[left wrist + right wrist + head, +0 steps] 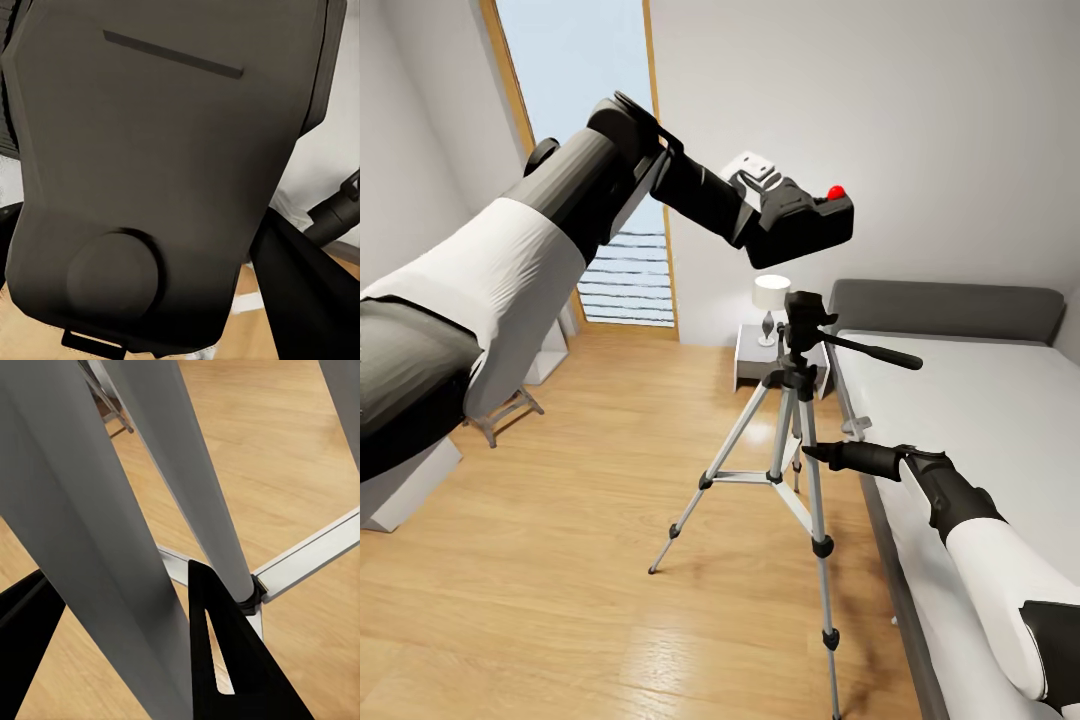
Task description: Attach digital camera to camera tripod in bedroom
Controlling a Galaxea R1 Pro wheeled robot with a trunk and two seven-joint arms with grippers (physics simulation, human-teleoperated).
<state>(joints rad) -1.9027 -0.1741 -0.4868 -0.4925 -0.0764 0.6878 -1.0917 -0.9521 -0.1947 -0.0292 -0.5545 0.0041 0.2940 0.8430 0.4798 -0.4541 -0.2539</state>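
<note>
My left gripper (785, 212) is shut on the digital camera (815, 232), a black box with a red dot on top, and holds it in the air just above the tripod head (805, 310). In the left wrist view the camera's dark body (157, 150) sits between two black fingers (307, 300). The camera tripod (792, 440) stands on the wood floor beside the bed, with its long handle pointing right. My right gripper (812, 455) closes around one silver leg (97, 532), which passes between its fingers (225, 660).
A grey-headboard bed (980, 400) lies on the right, close to the tripod. Behind it stand a white nightstand (755, 362) and a lamp (770, 292). The tall window (585, 110) is at the back left, and white shelves (405, 490) are at the left.
</note>
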